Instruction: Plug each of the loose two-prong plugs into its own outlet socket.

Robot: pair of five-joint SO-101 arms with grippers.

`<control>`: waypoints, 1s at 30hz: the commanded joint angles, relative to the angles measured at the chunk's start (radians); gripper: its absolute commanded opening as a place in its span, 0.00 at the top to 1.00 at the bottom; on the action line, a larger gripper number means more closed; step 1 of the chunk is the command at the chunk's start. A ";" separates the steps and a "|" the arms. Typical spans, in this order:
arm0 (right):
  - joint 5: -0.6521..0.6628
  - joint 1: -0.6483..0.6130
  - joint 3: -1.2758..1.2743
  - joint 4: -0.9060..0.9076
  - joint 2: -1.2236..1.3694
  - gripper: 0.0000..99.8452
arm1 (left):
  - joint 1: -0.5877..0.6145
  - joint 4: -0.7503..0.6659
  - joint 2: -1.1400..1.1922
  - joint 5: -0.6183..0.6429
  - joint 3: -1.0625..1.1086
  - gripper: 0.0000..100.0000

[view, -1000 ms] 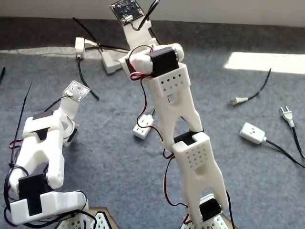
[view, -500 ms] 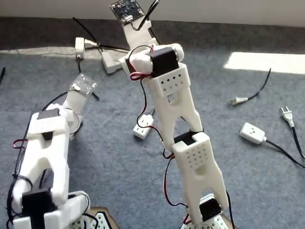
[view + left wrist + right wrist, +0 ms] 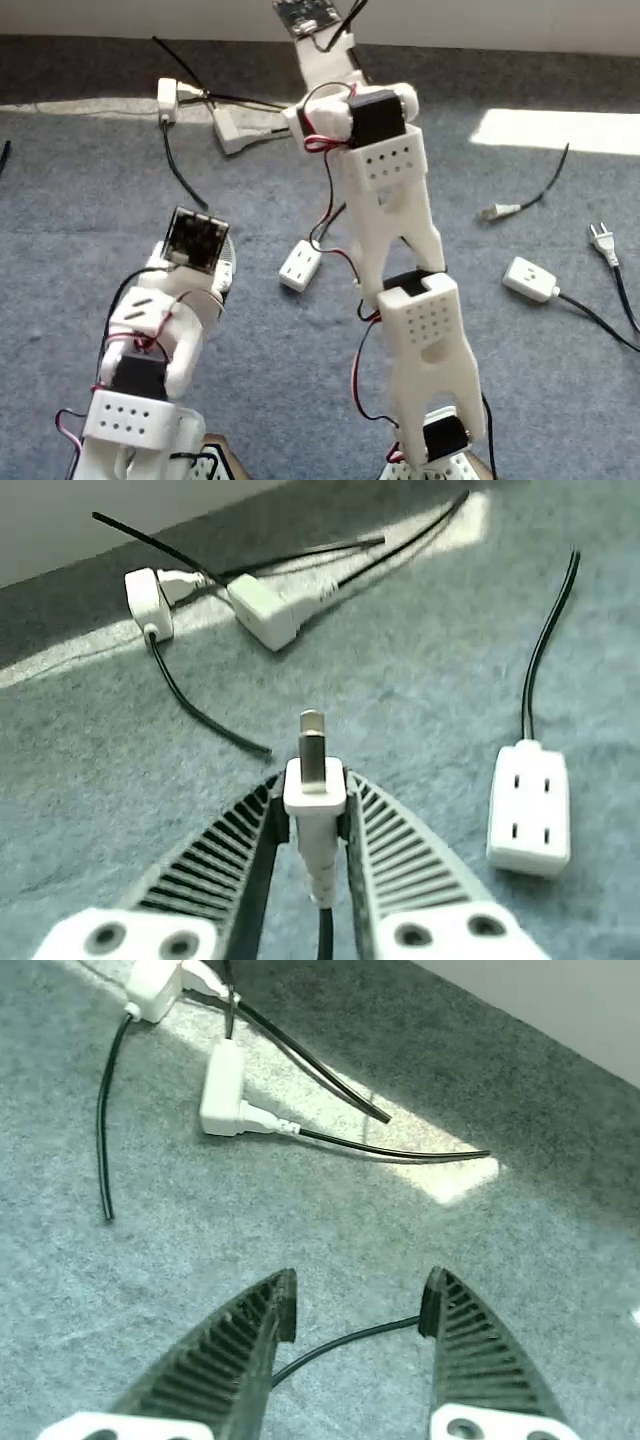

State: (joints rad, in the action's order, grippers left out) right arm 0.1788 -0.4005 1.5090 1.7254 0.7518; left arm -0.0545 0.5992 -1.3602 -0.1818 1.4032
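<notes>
Left tool (image 3: pixel 312 800) clamps plug (image 3: pixel 313 772); right tool (image 3: pixel 360 1298) spread wide

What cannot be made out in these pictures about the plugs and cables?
High view: the plug in the left gripper is covered by that arm's camera board.
High view: the socket cable at the right is cut off by the picture's edge.
Right wrist view: the black cable passes beneath the right gripper; its ends are hidden under it.
</notes>
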 commanded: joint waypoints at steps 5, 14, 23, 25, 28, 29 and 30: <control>0.015 0.013 0.010 0.039 -0.056 0.81 | -0.070 -0.330 -0.397 0.388 0.272 0.99; 0.014 0.015 0.004 0.042 -0.222 0.99 | -0.266 -0.615 -0.443 0.387 0.292 0.99; -0.109 -0.035 -0.127 0.042 -0.421 0.99 | -0.346 -0.597 -0.443 0.387 0.292 0.99; -0.080 -0.094 -0.252 0.042 -0.510 0.99 | -0.344 -0.597 -0.443 0.387 0.292 0.99; 0.000 -0.197 -0.450 0.041 -0.679 0.99 | -0.343 -0.601 -0.450 0.387 0.292 0.99; 0.020 -0.229 -0.519 0.039 -0.740 0.99 | -0.335 -0.601 -0.452 0.387 0.291 0.99; 0.038 -0.262 -0.590 0.038 -0.799 0.99 | -0.326 -0.601 -0.452 0.390 0.288 0.99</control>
State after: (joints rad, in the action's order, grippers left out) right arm 0.1665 -0.5692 1.0856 1.7254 0.1504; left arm -0.3844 0.0008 -1.7975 0.1972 1.6794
